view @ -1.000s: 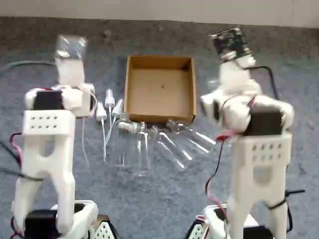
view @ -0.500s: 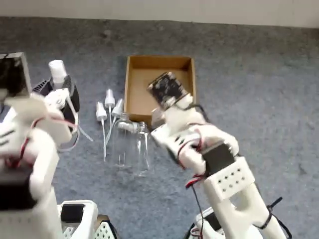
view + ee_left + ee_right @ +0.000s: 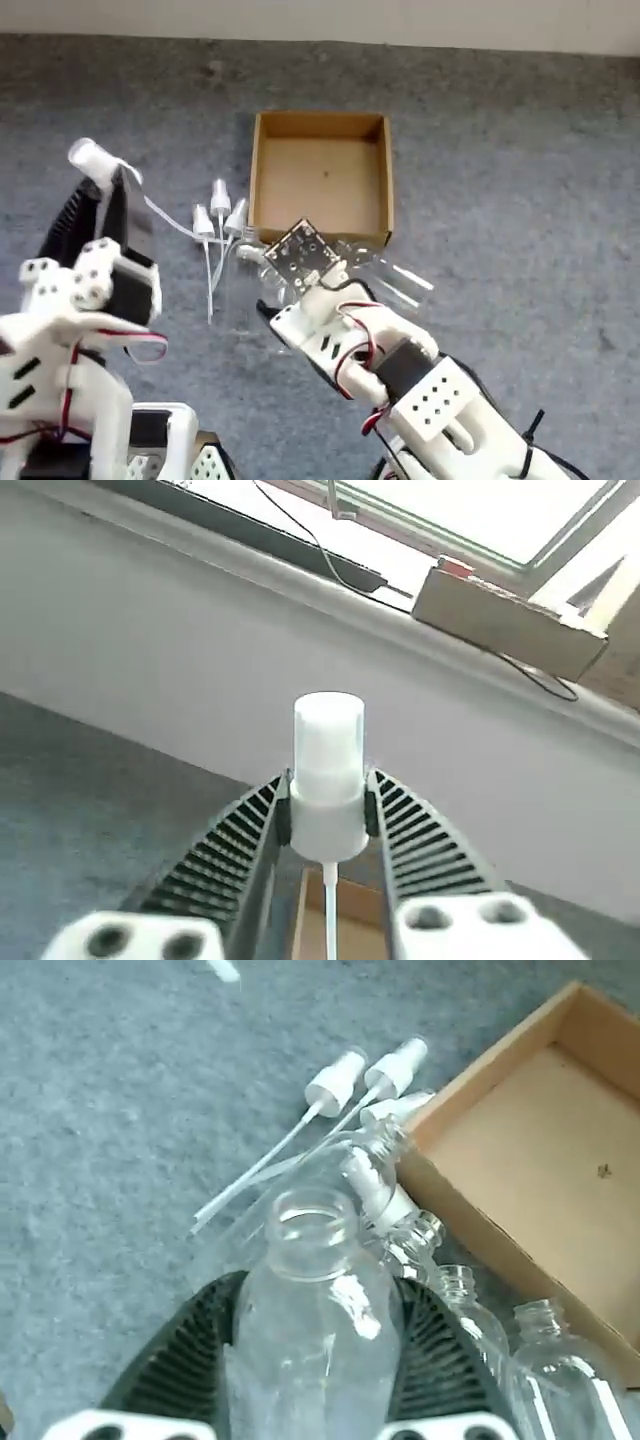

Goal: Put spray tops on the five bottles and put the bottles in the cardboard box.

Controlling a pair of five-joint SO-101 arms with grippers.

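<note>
Nearest, at 6 o'clock on the grey counter (image 3: 500,150), the right hand (image 3: 322,1305) is closed around the body of a clear bottle (image 3: 315,1345). Its ribbed fingers (image 3: 205,1350) press both sides, and the bottle's open mouth points toward 12 o'clock. Just beyond, the other bottles (image 3: 545,1355) lie on their sides, close together, with their necks toward the front wall of the cardboard box (image 3: 320,190). At about 8 o'clock from the box, three loose spray tops (image 3: 220,195) lie beside its left wall, their thin tubes trailing toward 6 o'clock. The box sits open at the centre, toward 12 o'clock. Out at 9 o'clock from it, the left hand (image 3: 327,805) is raised and pinches a white spray top (image 3: 328,740) by its collar, cap outward. The top's dip tube (image 3: 165,215) hangs down toward the loose tops.
</note>
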